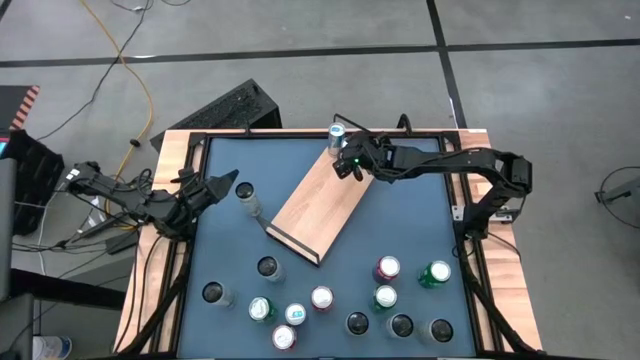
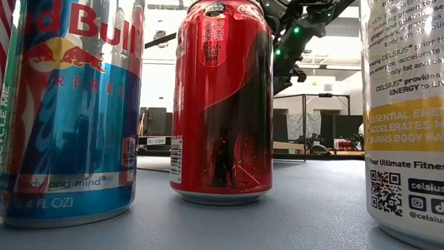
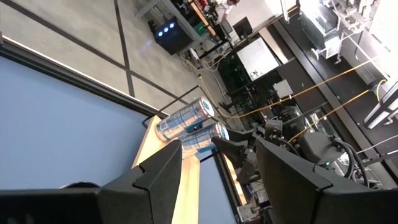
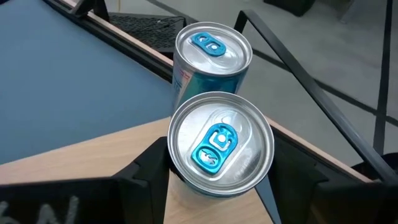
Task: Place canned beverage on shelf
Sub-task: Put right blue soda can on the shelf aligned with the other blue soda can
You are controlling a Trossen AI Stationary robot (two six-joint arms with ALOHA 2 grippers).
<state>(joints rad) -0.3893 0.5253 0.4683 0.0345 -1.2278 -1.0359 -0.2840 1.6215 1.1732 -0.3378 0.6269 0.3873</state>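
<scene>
Right gripper (image 4: 217,180) is at the far end of the shelf (image 1: 315,205), fingers clamped on a silver can (image 4: 219,144) standing on the board; a second can (image 4: 212,55) stands touching it just behind, so two cans on the shelf. Left gripper (image 1: 222,184) waits by the table's left edge, fingers apart, holding nothing. One lone can (image 1: 246,193) sits near it; roughly twelve more are scattered along the near side of the blue tabletop (image 1: 420,215).

cans (image 4: 219,146): glossy metal | shelf (image 1: 318,200): matt light wood | tabletop (image 1: 420,215): matt blue
</scene>
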